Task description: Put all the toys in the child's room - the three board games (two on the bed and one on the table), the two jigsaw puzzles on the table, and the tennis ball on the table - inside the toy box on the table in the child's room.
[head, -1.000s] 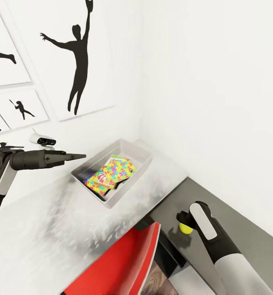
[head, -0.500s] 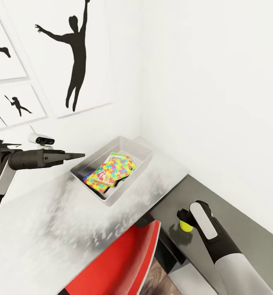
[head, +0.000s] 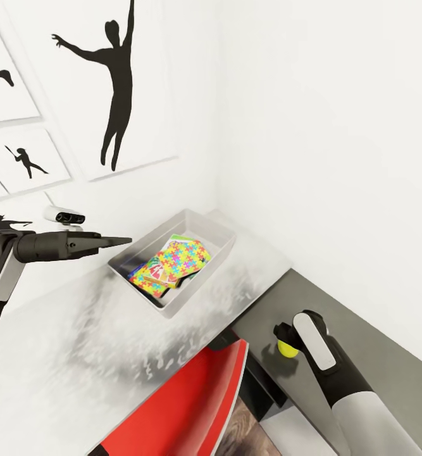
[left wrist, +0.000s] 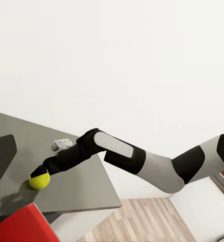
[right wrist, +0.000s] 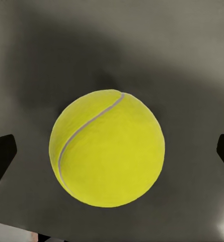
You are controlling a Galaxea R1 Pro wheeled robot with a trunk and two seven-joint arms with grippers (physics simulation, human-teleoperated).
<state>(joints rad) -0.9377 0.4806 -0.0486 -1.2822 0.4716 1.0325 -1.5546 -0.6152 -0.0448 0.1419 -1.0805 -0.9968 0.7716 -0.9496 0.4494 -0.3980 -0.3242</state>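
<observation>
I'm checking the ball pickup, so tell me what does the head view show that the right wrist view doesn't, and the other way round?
Head view alone: the toy box with the puzzles inside, the left hand beside it, the red chair and the wall silhouettes.
Right wrist view alone: the ball's white seam and both open fingertips apart from the ball.
Both: the tennis ball on the grey table, at the right hand.
</observation>
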